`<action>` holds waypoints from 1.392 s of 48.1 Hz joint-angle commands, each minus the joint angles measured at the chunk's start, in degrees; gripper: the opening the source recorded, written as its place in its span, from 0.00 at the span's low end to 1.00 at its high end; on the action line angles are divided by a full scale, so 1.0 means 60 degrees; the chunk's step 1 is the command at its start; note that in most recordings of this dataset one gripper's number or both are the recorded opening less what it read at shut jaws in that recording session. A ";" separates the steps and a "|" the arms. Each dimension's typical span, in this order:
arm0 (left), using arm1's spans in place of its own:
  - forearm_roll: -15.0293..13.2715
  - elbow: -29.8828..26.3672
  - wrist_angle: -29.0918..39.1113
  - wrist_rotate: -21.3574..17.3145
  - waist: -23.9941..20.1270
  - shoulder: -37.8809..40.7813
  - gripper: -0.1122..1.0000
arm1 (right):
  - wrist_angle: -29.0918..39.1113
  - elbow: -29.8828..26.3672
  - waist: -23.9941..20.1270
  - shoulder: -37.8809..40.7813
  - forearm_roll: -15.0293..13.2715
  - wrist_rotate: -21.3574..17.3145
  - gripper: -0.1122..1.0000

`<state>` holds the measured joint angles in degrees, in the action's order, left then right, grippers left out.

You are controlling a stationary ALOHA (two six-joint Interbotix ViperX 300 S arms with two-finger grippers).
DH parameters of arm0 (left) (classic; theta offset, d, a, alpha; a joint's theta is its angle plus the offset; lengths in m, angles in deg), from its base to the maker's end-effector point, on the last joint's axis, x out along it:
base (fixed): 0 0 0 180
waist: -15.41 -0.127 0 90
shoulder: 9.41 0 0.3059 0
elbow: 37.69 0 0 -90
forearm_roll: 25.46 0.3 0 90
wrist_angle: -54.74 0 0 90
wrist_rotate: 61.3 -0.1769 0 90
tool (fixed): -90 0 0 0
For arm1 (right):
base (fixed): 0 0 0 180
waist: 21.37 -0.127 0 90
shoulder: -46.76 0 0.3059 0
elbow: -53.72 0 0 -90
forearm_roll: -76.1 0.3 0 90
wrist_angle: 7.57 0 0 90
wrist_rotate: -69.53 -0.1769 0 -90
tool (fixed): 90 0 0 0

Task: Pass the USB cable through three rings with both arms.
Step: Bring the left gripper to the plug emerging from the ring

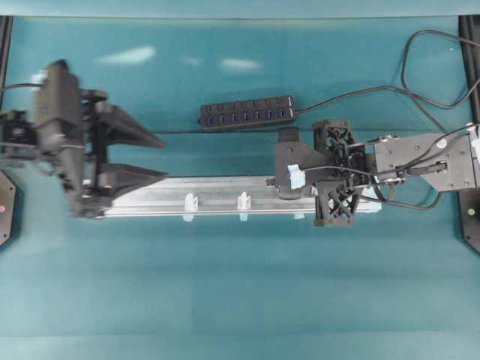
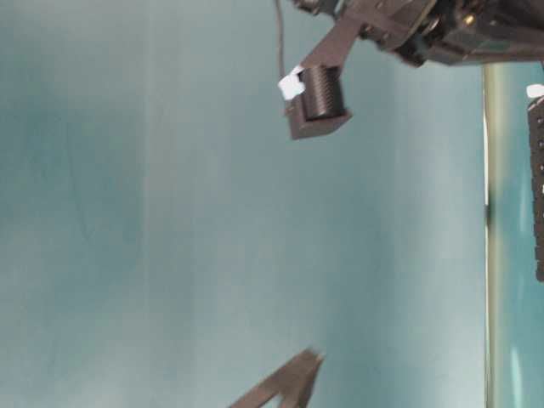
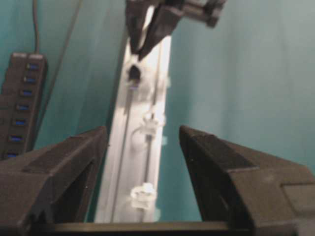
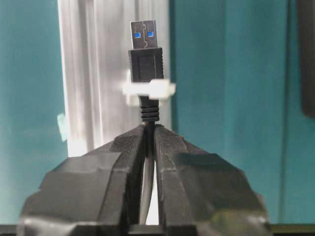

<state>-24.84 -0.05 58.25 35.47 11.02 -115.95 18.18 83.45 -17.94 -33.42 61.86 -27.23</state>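
The USB cable (image 4: pixel 146 162) is pinched just behind its plug (image 4: pixel 145 51) by the right gripper (image 4: pixel 147 142), whose two fingers are pressed together on the cord; the plug stands out past the fingertips with its metal end and two blue marks showing, and a white ring (image 4: pixel 149 89) on the silver rail (image 4: pixel 98 69) lies right across the plug's body in the right wrist view, though I cannot tell from here whether the plug is inside that loop or only in front of it. From overhead the right gripper (image 1: pixel 289 180) sits over the right end of the rail (image 1: pixel 217 196), and the cord trails back along that arm. Two more rings (image 1: pixel 190 202) (image 1: pixel 243 200) stand upright further along the rail, well apart from the plug. The left gripper (image 1: pixel 161 157) hangs at the rail's left end with its fingers spread wide and nothing between them; in its own camera the rail (image 3: pixel 142 137) runs up between the two fingers (image 3: pixel 74 167). A black multi-port hub (image 1: pixel 246 113) lies on the teal table (image 1: pixel 240 300) beyond the rail, its own lead curling off to the right.
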 commanded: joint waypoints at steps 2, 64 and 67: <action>0.0015 -0.0557 -0.0073 -0.0103 0.0000 0.0718 0.80 | -0.0498 0.0044 0.0029 -0.0117 0.0059 -0.0396 0.04; 0.0029 -0.4277 -0.0557 -0.1992 -0.0044 0.6724 0.85 | -0.1714 0.0264 0.0059 -0.0176 0.0059 -0.0850 0.04; 0.0029 -0.4219 -0.0483 -0.1963 -0.0044 0.6768 0.85 | -0.1729 0.0264 0.0059 -0.0176 0.0044 -0.0850 0.04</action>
<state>-24.75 -25.10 55.27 23.52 10.75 -75.17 8.34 85.38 -17.41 -33.69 62.12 -31.80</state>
